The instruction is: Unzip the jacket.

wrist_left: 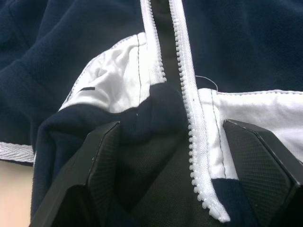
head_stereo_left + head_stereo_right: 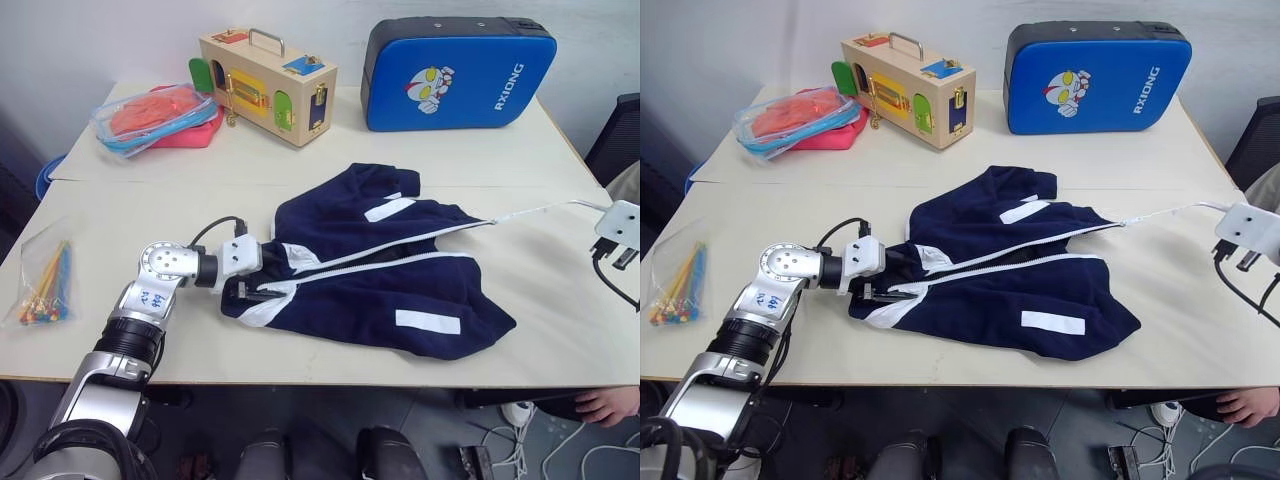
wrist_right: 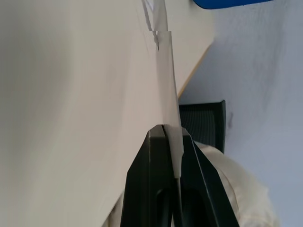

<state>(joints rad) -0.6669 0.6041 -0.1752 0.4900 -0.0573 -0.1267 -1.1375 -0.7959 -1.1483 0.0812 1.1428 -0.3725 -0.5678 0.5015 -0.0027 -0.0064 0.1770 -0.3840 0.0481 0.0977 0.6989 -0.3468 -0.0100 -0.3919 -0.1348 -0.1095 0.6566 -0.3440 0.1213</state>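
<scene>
1. Near left edge of the pale beige surface (image 2: pixel 120 215): clear plastic bag of coloured sticks (image 2: pixel 45 285).
2. Left claw (image 1: pixel 173 156) at the collar end of the small navy-blue fabric jacket (image 2: pixel 400 290), black fingers (image 1: pixel 102 156) spread wide, released, collar fabric and white lining between them, not pinched.
3. Jacket lies flat mid-surface, collar toward the left arm, white rectangular patches up. White zipper strip (image 2: pixel 380 252) parted along most of the front, its two sides splayed.
4. Right claw (image 3: pixel 173 151) at the right edge of the surface, clenched on a thin white strip (image 3: pixel 165 94) that runs taut from the jacket's far end.
5. Far left: clear bag with orange-red cloth (image 2: pixel 155 115).
6. Far middle: wooden latch box with coloured doors and metal handle (image 2: pixel 265 85).
7. Far right: blue padded case with cartoon print (image 2: pixel 455 75).
</scene>
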